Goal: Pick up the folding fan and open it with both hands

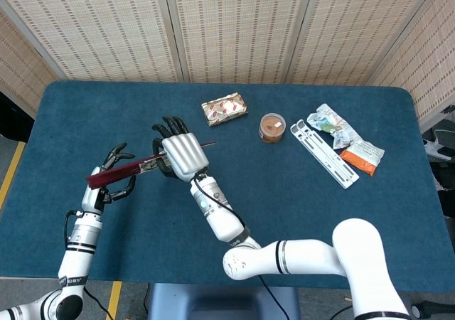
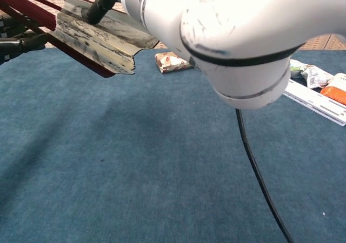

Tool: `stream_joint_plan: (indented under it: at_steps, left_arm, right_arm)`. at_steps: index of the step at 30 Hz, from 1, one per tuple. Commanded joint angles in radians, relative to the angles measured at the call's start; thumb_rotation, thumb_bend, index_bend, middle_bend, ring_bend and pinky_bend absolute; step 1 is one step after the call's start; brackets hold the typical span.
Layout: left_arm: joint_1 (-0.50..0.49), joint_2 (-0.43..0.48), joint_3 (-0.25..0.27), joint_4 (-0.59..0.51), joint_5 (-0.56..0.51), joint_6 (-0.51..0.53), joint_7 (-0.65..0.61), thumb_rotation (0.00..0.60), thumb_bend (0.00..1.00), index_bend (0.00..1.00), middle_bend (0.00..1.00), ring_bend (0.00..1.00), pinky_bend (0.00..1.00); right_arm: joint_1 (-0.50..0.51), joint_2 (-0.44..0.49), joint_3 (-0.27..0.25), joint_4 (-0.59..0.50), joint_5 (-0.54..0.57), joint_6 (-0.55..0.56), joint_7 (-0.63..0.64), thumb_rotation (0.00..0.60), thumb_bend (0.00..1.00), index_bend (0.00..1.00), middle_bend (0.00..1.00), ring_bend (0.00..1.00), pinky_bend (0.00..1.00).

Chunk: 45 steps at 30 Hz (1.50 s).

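The folding fan [image 1: 117,172] has dark red ribs and a grey painted leaf [image 2: 97,46], and is partly spread in the chest view. My right hand [image 1: 179,156] grips it near the middle and holds it above the blue table [image 1: 320,213], left of centre. The fan's red end sticks out to the left and passes between the spread fingers of my left hand [image 1: 117,186]. Those dark fingers [image 2: 19,44] lie just under the ribs and have not closed around them. My right forearm fills much of the chest view and hides the table's back middle.
A wrapped packet [image 1: 224,109] lies at the back centre, with a small clear jar of orange contents [image 1: 271,128] to its right. Further right are a white plastic rack [image 1: 325,153], a snack bag [image 1: 330,123] and an orange packet [image 1: 362,156].
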Motion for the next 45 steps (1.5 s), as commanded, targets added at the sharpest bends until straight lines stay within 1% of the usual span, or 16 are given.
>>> stream_joint_plan:
  at_steps: [1, 9, 15, 19, 21, 24, 26, 28, 29, 31, 34, 40, 45]
  left_arm:
    - [0.000, 0.003, -0.001, -0.001, -0.004, -0.006, 0.001, 0.600, 0.40, 0.31, 0.06, 0.00, 0.07]
    - [-0.002, 0.002, -0.014, -0.006, -0.023, -0.014, 0.009, 0.600, 0.40, 0.32, 0.05, 0.00, 0.07]
    - [0.000, -0.005, -0.026, -0.010, -0.038, -0.006, 0.018, 0.600, 0.41, 0.32, 0.06, 0.00, 0.07]
    - [0.002, -0.005, -0.031, -0.011, -0.043, -0.006, 0.018, 0.600, 0.41, 0.38, 0.09, 0.00, 0.07]
    - [0.003, -0.006, -0.033, -0.009, -0.046, -0.004, 0.021, 0.600, 0.44, 0.42, 0.13, 0.00, 0.06]
    - [0.004, -0.014, -0.041, -0.003, -0.053, 0.010, 0.030, 0.600, 0.53, 0.53, 0.30, 0.02, 0.05]
    - [0.004, -0.021, -0.047, -0.002, -0.059, 0.019, 0.036, 0.600, 0.61, 0.62, 0.49, 0.10, 0.04]
    - [0.004, -0.028, -0.053, -0.001, -0.066, 0.025, 0.044, 0.600, 0.68, 0.67, 0.61, 0.17, 0.04]
    - [0.003, -0.033, -0.055, 0.001, -0.070, 0.031, 0.054, 0.600, 0.71, 0.70, 0.65, 0.20, 0.04]
    - [0.002, -0.040, -0.059, 0.003, -0.077, 0.039, 0.068, 0.600, 0.73, 0.72, 0.67, 0.22, 0.04]
    - [0.001, -0.049, -0.066, 0.010, -0.081, 0.055, 0.088, 0.600, 0.74, 0.74, 0.69, 0.23, 0.04]
    - [0.001, -0.054, -0.076, 0.034, -0.078, 0.072, 0.114, 0.600, 0.73, 0.74, 0.69, 0.23, 0.04]
    - [-0.005, -0.056, -0.075, 0.091, -0.052, 0.094, 0.160, 0.600, 0.72, 0.73, 0.68, 0.23, 0.04]
  right_arm:
    - [0.016, -0.031, 0.005, 0.030, -0.007, 0.032, -0.022, 0.600, 0.65, 0.70, 0.16, 0.00, 0.00]
    - [0.048, -0.090, 0.030, 0.075, 0.000, 0.056, -0.054, 0.600, 0.65, 0.71, 0.16, 0.00, 0.00]
    - [0.062, -0.124, 0.035, 0.103, -0.009, 0.066, -0.071, 0.600, 0.65, 0.70, 0.16, 0.00, 0.00]
    - [0.063, -0.136, 0.038, 0.114, -0.023, 0.072, -0.072, 0.600, 0.65, 0.71, 0.16, 0.00, 0.00]
    - [0.061, -0.136, 0.042, 0.114, -0.027, 0.072, -0.071, 0.600, 0.65, 0.71, 0.16, 0.00, 0.00]
    - [0.052, -0.132, 0.049, 0.112, -0.029, 0.071, -0.067, 0.600, 0.65, 0.70, 0.16, 0.00, 0.00]
    - [0.046, -0.127, 0.052, 0.108, -0.031, 0.070, -0.062, 0.600, 0.65, 0.70, 0.16, 0.00, 0.00]
    - [0.039, -0.122, 0.053, 0.104, -0.034, 0.069, -0.060, 0.600, 0.65, 0.70, 0.16, 0.00, 0.00]
    - [0.036, -0.118, 0.053, 0.103, -0.037, 0.069, -0.060, 0.600, 0.65, 0.70, 0.16, 0.00, 0.00]
    - [0.030, -0.113, 0.054, 0.098, -0.039, 0.068, -0.059, 0.600, 0.65, 0.70, 0.16, 0.00, 0.00]
    - [0.016, -0.095, 0.057, 0.082, -0.045, 0.067, -0.055, 0.600, 0.65, 0.70, 0.16, 0.00, 0.00]
    - [-0.024, -0.045, 0.047, 0.041, -0.063, 0.072, -0.051, 0.600, 0.65, 0.70, 0.16, 0.00, 0.00]
    - [-0.058, 0.004, 0.031, 0.011, -0.070, 0.067, -0.059, 0.600, 0.65, 0.70, 0.16, 0.00, 0.00]
